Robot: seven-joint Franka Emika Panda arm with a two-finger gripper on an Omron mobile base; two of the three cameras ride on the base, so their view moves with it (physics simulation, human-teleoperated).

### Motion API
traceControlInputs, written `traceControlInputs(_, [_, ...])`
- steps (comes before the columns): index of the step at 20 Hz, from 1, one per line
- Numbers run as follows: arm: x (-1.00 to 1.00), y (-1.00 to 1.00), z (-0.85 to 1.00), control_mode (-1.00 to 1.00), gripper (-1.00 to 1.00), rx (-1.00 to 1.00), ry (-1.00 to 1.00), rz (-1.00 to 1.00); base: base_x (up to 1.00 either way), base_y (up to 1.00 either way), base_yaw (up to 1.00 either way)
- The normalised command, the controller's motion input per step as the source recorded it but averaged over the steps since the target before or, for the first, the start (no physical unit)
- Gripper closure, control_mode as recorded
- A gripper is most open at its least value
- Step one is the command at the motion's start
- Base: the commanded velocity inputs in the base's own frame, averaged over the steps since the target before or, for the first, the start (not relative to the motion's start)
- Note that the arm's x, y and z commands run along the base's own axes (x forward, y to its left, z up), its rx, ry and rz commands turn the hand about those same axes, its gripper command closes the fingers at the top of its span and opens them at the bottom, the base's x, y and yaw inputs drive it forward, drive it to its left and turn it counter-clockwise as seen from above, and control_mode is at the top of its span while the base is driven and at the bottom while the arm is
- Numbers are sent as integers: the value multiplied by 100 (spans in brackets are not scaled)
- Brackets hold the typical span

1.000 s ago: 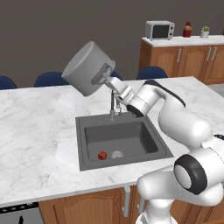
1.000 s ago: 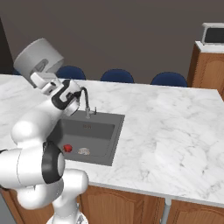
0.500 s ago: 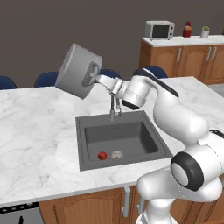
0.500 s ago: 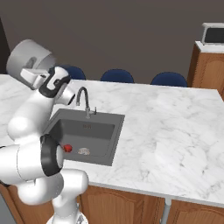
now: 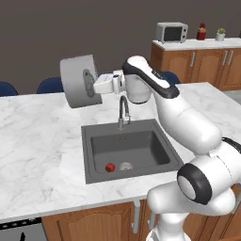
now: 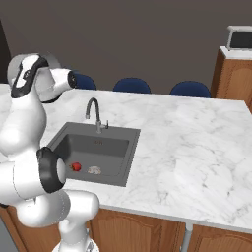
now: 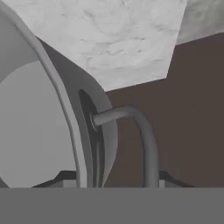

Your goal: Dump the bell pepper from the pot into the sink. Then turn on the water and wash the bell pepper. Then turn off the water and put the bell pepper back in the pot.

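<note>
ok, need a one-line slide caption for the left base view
Gripper holds the pot tipped sideways above the counter; bell pepper lies in the sink.

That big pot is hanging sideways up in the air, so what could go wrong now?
The gripper holds the pot by its side handle, tipped on its side above the marble counter. If that narrow hold slips, the pot could drop and bang the counter. Swinging it back over the sink might knock the faucet. The bell pepper lies beside the drain, so it may be awkward to pick up.
</note>
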Motion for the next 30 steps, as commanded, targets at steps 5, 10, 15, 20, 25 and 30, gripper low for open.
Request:
traceControlInputs(5, [0, 28, 0, -100, 100, -64, -15, 5, 0, 0, 0])
traceControlInputs(10, [-5, 26, -7, -100, 100, -48, -4, 18, 0, 0, 0])
traceControlInputs(15, [3, 17, -36, -100, 100, -33, 0, 20, 0, 0, 0])
traceControlInputs(20, [0, 16, -47, -100, 100, -31, -3, 15, 0, 0, 0])
traceControlInputs(25, [-12, 9, -51, -100, 100, -23, -20, 2, 0, 0, 0])
traceControlInputs(30, [-21, 4, -51, -100, 100, -18, -23, 0, 0, 0, 0])
